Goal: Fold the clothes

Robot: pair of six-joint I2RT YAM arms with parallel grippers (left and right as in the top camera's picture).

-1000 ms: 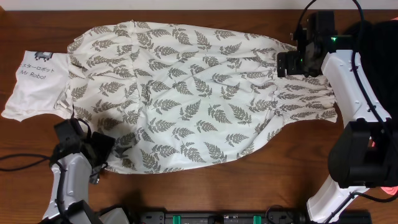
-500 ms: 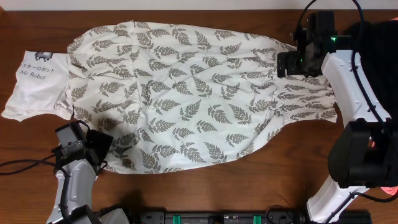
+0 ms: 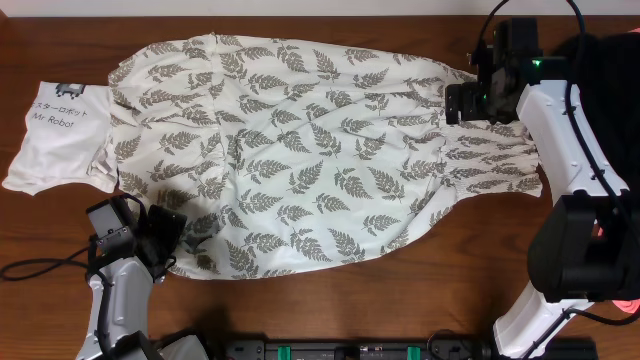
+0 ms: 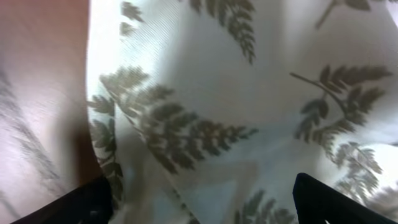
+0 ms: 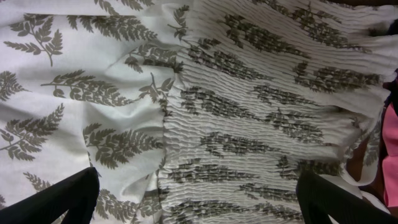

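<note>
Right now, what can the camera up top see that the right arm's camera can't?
Only the top camera shows the whole fern-leaf garment, the white Mr Robot shirt poking out at one end, the wooden table and the left gripper at a bottom corner. Only the right wrist camera shows the tiny crinkly ridges of the gathered band up close. Both show the same white cloth with grey fern leaves.

Thin, matt white cloth is making up the clothes (image 3: 320, 150), lying in soft creases, and their shirred band (image 5: 267, 112) at 3 o'clock is puckering into fine, rough ridges. The white shirt (image 3: 55, 135) at 9 o'clock is looking like smoother matt cloth. The counter (image 3: 400, 290) is showing dark wood grain with a dull sheen. The right arm's shell (image 3: 565, 130) is gleaming as smooth white plastic
</note>
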